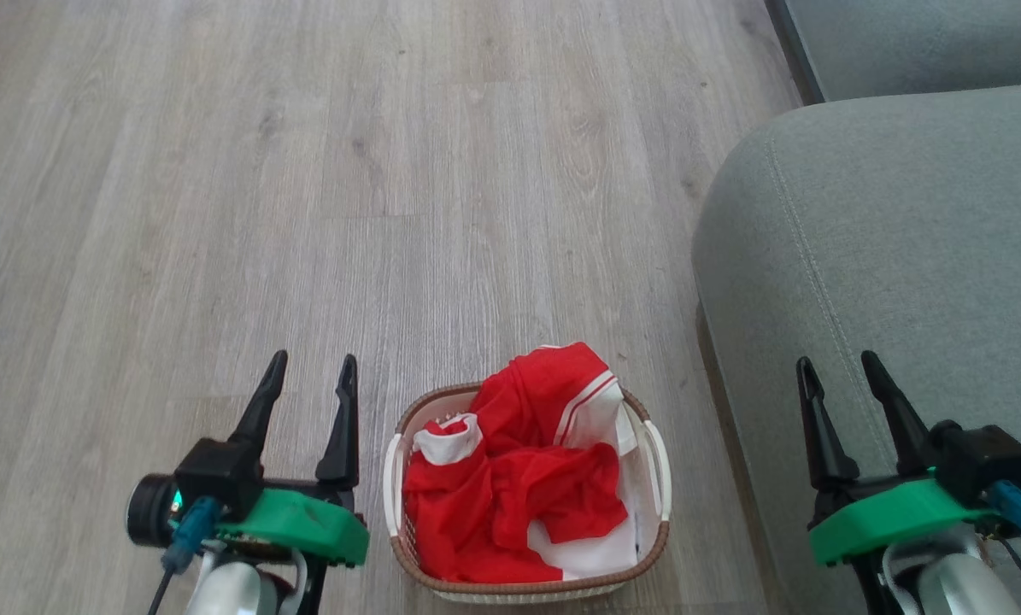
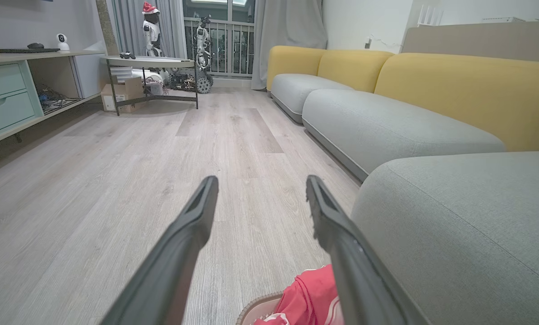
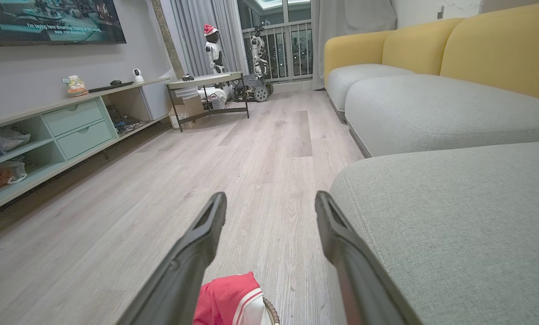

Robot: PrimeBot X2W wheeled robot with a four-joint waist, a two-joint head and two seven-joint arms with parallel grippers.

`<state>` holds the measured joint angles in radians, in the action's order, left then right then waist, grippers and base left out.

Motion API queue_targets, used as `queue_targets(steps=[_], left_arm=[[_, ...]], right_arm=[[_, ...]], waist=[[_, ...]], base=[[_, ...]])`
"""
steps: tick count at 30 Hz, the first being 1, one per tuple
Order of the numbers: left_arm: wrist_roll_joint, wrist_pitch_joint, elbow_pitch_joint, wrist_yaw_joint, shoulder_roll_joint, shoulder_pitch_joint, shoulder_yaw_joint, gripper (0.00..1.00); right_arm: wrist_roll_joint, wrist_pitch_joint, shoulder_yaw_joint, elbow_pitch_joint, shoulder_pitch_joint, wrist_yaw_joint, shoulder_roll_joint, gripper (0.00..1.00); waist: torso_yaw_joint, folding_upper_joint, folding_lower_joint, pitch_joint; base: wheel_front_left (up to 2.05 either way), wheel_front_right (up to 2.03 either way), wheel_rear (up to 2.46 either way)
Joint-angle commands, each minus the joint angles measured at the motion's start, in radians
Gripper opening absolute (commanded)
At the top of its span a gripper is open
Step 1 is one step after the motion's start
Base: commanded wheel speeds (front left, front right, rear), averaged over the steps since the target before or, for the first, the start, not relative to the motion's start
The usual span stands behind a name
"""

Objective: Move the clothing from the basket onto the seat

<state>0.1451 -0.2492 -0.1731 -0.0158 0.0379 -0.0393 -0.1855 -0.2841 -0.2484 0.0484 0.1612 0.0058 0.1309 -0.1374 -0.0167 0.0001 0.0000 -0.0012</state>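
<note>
My left claw (image 1: 315, 359) and right claw (image 1: 836, 360) are hanging on either side of the basket (image 1: 425, 406), fingers spread apart and gripping nothing. The clothing (image 1: 519, 478) is lying heaped inside it, so I am judging the first pick not yet begun. The next move is calling for one claw dipping into the red heap, clearing the rim. The seat (image 1: 886, 239) is standing just beside the basket on the wooden floor (image 1: 390, 171), with nothing blocking the path.

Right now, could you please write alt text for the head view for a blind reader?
Red and white clothing lies heaped in a cream basket on a wood floor, between the left gripper and right gripper, jaws open; the grey-green seat is on the right.
</note>
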Motion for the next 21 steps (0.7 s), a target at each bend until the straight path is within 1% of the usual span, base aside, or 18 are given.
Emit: queue_targets(steps=[1, 10, 21], left_arm=[[0.005, -0.013, 0.030, 0.005, 0.012, -0.059, 0.025, 1.00], [0.015, -0.013, 0.000, 0.014, 0.012, -0.069, 0.018, 1.00], [0.038, -0.010, -0.048, -0.001, 0.013, -0.138, 0.005, 1.00]], right_arm=[[0.001, -0.010, 0.024, -0.035, -0.026, 0.000, -0.022, 1.00], [-0.004, -0.009, 0.025, -0.040, -0.042, 0.000, -0.025, 1.00], [-0.012, -0.011, 0.019, -0.055, -0.106, 0.000, -0.019, 1.00]], waist=[[-0.001, -0.0001, 0.0000, 0.001], [-0.028, -0.0001, 0.0000, 0.029], [-0.085, -0.0001, 0.0000, 0.144]], base=[[0.00, 0.00, 0.00], [0.00, 0.00, 0.00], [0.00, 0.00, 0.00]])
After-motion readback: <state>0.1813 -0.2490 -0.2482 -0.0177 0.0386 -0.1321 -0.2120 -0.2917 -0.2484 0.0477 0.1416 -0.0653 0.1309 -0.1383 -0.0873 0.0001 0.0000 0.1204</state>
